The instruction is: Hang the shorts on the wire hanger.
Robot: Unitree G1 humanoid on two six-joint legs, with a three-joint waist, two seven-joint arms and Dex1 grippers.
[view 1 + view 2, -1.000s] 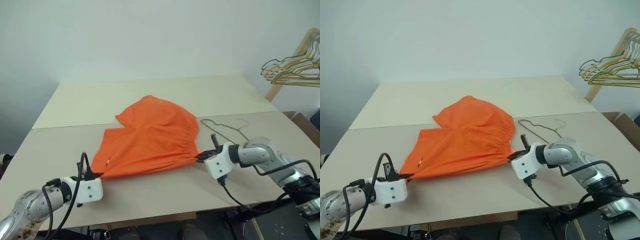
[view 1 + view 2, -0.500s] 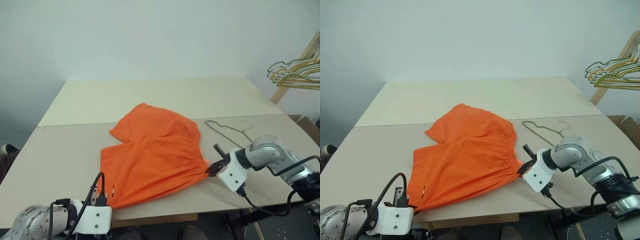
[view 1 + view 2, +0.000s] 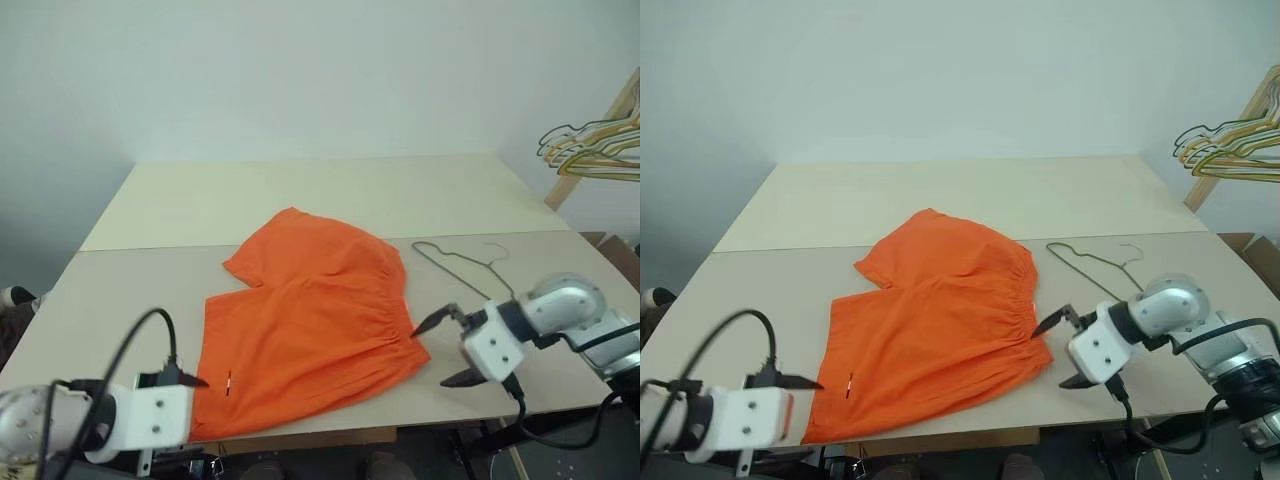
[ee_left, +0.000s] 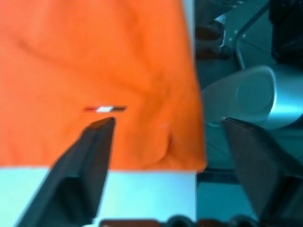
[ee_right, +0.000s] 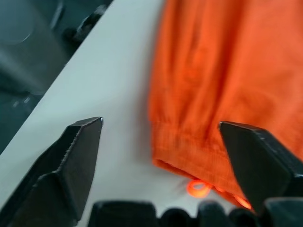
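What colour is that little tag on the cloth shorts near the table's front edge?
Red, white and black stripe on the bright orange cloth shorts; the small tag shows best in the left wrist view.

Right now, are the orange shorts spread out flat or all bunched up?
Spread flat: the shorts lie open on the table, both legs showing.

Orange shorts [image 3: 310,325] lie flat mid-table, gathered waistband toward 3 o'clock. Thin wire hanger [image 3: 462,264] lies flat at their 2 o'clock.

A pale table [image 3: 300,200] and bunched yellow-green hangers [image 3: 590,145] on a wooden rack [image 3: 592,140].
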